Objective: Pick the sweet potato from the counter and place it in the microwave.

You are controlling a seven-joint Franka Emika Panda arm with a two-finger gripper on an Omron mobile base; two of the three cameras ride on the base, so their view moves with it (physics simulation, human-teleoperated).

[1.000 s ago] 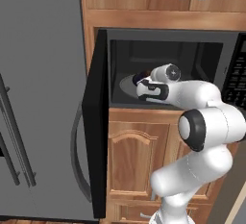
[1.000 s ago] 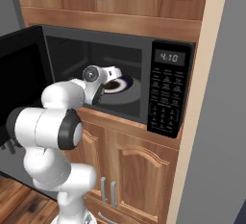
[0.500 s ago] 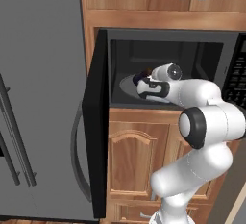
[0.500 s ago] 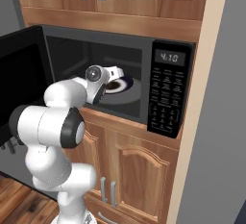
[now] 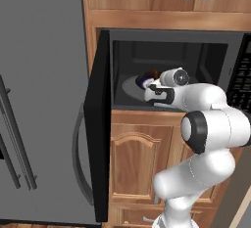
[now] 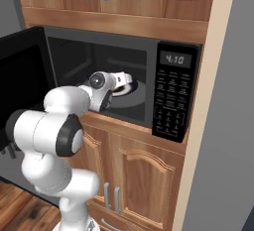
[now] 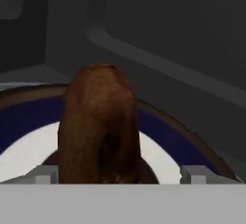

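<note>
wooden cabinets frame the open black microwave (image 6: 149,96); inside, the end effector (image 7: 120,175) stands open around the brown oblong sweet potato (image 7: 98,122) on a blue-rimmed white plate (image 7: 29,136).

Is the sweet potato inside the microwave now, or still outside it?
Inside. The sweet potato rests on a blue-rimmed plate within the microwave cavity.

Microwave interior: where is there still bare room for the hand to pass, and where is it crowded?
Inside the microwave, bare room lies above and behind the sweet potato, toward the dark back wall. The plate shows free white surface either side of the potato. It is crowded at the middle, where the open gripper straddles it.
</note>
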